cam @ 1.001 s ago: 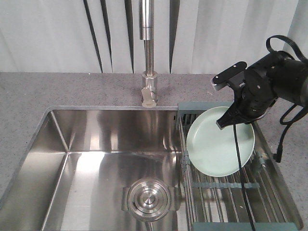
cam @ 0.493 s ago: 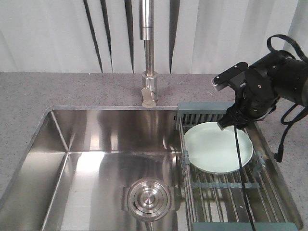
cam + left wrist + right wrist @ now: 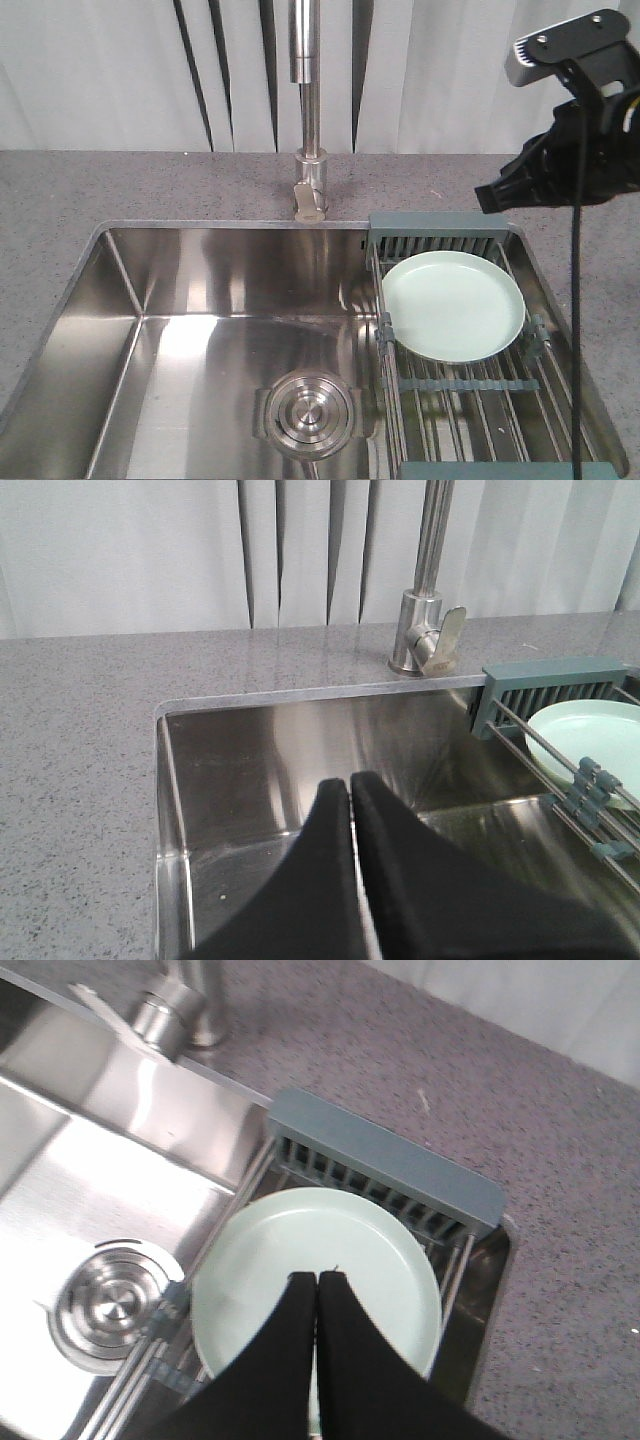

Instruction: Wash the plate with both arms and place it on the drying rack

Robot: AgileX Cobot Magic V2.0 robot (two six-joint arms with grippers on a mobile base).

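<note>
Looking at our right gripper (image 3: pixel 317 1277) first: jaws pinched together with nothing between them, hanging above the plate (image 3: pixel 453 305). Our left gripper (image 3: pixel 351 781) is closed and empty too, over the sink (image 3: pixel 260 750). The plate lies flat on the drying rack (image 3: pixel 440 228).

pale mint-green plate (image 3: pixel 452 305), grey-blue rack ends (image 3: pixel 438 224), speckled grey counter (image 3: pixel 150 190), black gripper (image 3: pixel 316 1278)
</note>
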